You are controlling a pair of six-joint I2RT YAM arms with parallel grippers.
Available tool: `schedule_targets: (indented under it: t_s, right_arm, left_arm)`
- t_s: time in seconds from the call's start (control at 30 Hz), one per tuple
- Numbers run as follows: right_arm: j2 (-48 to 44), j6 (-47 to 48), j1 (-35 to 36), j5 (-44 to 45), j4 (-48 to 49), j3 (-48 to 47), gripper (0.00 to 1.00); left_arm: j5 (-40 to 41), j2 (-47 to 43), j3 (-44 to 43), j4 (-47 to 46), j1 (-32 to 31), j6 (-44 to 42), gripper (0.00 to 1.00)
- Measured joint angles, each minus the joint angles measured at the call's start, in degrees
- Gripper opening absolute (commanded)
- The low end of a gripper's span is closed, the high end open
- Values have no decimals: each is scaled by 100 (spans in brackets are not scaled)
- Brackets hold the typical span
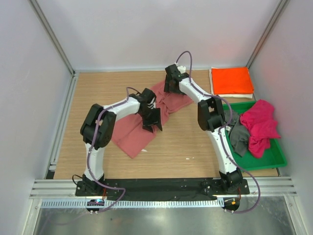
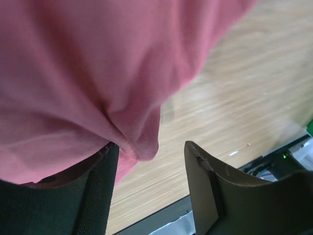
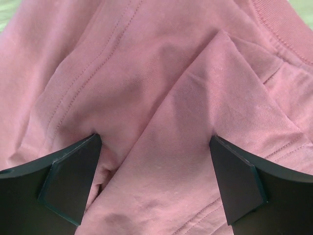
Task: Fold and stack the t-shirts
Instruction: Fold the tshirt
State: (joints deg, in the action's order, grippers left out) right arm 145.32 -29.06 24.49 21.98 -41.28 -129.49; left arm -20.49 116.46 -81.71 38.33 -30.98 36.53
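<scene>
A dusty salmon-red t-shirt [image 1: 129, 134] lies crumpled and slantwise across the middle of the wooden table. My left gripper [image 1: 152, 122] hovers at its middle. In the left wrist view a hanging fold of the shirt [image 2: 98, 63] drapes over the left finger [image 2: 100, 191], and bare table shows between the parted jaws of the gripper [image 2: 151, 147]. My right gripper [image 1: 171, 85] is at the shirt's far end. It stands wide open [image 3: 154, 138], both fingertips resting on the cloth [image 3: 146, 73] astride a fold.
A folded orange t-shirt [image 1: 232, 80] lies on a white one [image 1: 237, 96] at the back right. A green tray [image 1: 266, 159] at the right holds a magenta shirt [image 1: 259, 125] and a dark grey one [image 1: 238, 137]. White walls enclose the table.
</scene>
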Motion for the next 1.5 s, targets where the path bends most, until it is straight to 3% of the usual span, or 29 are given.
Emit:
schedule_targets:
  t_s: [0.1, 0.2, 0.4, 0.6, 0.9, 1.33, 1.5]
  right_arm:
    - [33, 448, -33, -120, 205, -39, 100]
    - [31, 765, -63, -232, 267, -42, 100]
    - [-184, 1005, -79, -402, 76, 22, 100]
    - [-870, 466, -55, -496, -332, 186, 100]
    - [-942, -457, 219, -433, -909, -118, 100]
    - [216, -37, 339, -72, -649, -584, 100]
    - [326, 560, 326, -201, -234, -619, 100]
  left_arm:
    - [-116, 146, -245, -15, -306, 52, 65]
    - [24, 103, -332, 83, -341, -11, 83]
    - [850, -605, -612, 684, -201, -509, 94]
    - [1937, -1672, -656, 949, -24, -1325, 97]
    - [1816, -1552, 754, 754, 765, -1718, 100]
    - [1716, -1346, 1591, 323, 374, -1344, 97]
    - [1655, -1663, 2017, 127, -236, -890, 96]
